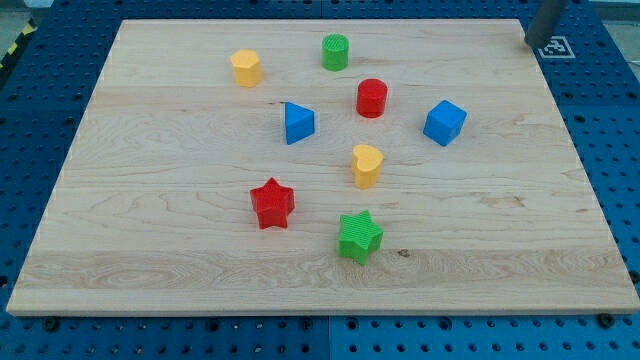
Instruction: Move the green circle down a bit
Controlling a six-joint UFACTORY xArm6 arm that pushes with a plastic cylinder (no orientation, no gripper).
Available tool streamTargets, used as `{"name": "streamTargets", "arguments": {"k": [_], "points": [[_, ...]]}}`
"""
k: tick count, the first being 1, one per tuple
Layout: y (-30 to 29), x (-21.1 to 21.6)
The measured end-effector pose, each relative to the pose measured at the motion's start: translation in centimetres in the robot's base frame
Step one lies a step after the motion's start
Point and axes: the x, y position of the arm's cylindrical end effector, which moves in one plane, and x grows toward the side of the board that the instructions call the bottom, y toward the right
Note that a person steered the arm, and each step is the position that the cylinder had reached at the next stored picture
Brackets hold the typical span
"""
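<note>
The green circle [335,52] is a short green cylinder standing near the top middle of the wooden board [150,220]. My rod comes in at the view's top right corner and my tip [531,43] rests near the board's top right corner, far to the right of the green circle and touching no block.
A yellow hexagon [246,68] sits left of the green circle. A red cylinder [372,98] sits below and right of it. A blue triangle [298,123], blue cube [444,122], yellow heart [367,165], red star [271,203] and green star [359,237] lie lower down.
</note>
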Motion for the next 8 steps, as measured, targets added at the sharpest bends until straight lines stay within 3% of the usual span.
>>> {"name": "streamTargets", "arguments": {"k": [2, 5, 6, 7, 8], "points": [[-10.8, 4.6], [-13.5, 5.3], [-16.2, 4.5], [-22.7, 3.3], [-23.2, 3.3]]}}
